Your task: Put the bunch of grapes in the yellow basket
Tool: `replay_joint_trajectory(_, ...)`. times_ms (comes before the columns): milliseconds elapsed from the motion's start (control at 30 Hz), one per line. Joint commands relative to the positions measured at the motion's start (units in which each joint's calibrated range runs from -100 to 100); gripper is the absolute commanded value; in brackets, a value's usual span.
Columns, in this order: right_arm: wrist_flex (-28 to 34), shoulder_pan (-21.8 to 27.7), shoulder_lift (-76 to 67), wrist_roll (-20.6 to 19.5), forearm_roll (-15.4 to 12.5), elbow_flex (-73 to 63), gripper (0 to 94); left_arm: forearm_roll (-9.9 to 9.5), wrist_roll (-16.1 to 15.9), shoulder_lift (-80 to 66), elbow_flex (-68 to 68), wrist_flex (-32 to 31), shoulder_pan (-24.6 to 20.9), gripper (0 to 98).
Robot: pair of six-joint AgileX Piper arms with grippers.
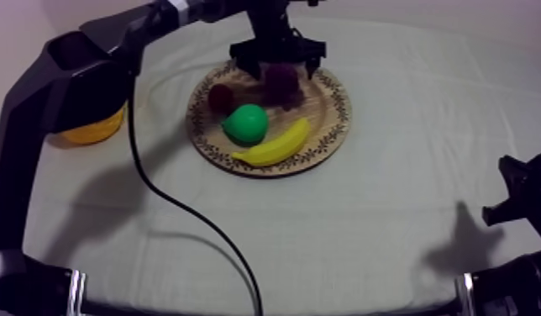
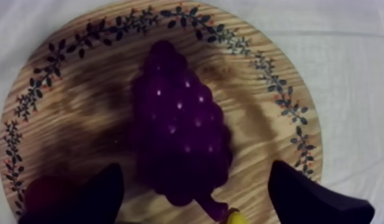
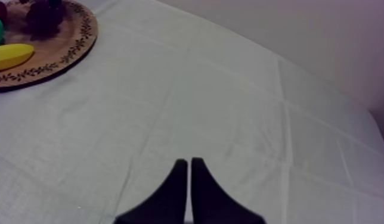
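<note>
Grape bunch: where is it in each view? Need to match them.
Top view: bunch of grapes, far side of wooden board, under left claw.
Left wrist view: mid-board, inside the open left claw.
Right wrist view: on the board, beyond the banana.
Shared landmark: the board's patterned rim.

My left arm (image 1: pixel 39 92) covers most of the yellow basket (image 1: pixel 96 131). My left hand (image 1: pixel 281 67) hides the 12 o'clock rim of the wooden board (image 1: pixel 326 113) and the far end of the bunch of grapes (image 1: pixel 282 84). In the left wrist view, a finger (image 2: pixel 99 193) masks part of the small red fruit (image 2: pixel 44 189), and the banana (image 2: pixel 235 218) is cut to a tip.
</note>
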Motion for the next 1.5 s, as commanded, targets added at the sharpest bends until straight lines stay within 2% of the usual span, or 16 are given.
replay_joint_trajectory(0, 0.0, 0.0, 0.0, 0.0, 0.0, 0.0, 0.3, 0.04, -0.1, 2.0, -2.3, 1.0, 0.0, 88.7)
replay_joint_trajectory(333, 0.0, 0.0, 0.0, 0.0, 0.0, 0.0, 0.3, -0.16, -0.2, 9.1, -11.0, 7.7, 0.1, 83.9)
replay_joint_trajectory(400, 0.0, 0.0, 0.0, 0.0, 0.0, 0.0, 0.3, -0.11, -0.3, 9.9, -12.1, 8.4, 0.1, 79.4)
replay_joint_trajectory(633, 0.0, 0.0, 0.0, 0.0, 0.0, 0.0, 0.3, 0.08, -0.7, 9.9, -12.4, 8.7, 0.1, 54.7)
replay_joint_trajectory(733, 0.0, 0.0, 0.0, 0.0, 0.0, 0.0, 0.3, 0.14, -0.9, 8.3, -10.5, 7.1, 0.1, 50.4)
replay_joint_trajectory(967, 0.0, 0.0, 0.0, 0.0, 0.0, 0.0, 0.3, 0.04, -1.5, 0.1, -0.9, 2.4, 0.9, 52.0)
replay_joint_trajectory(1467, 0.0, 0.0, 0.0, 0.0, 0.0, 0.0, 0.3, -0.94, 0.0, -28.5, 27.7, 0.1, 2.8, 55.0)
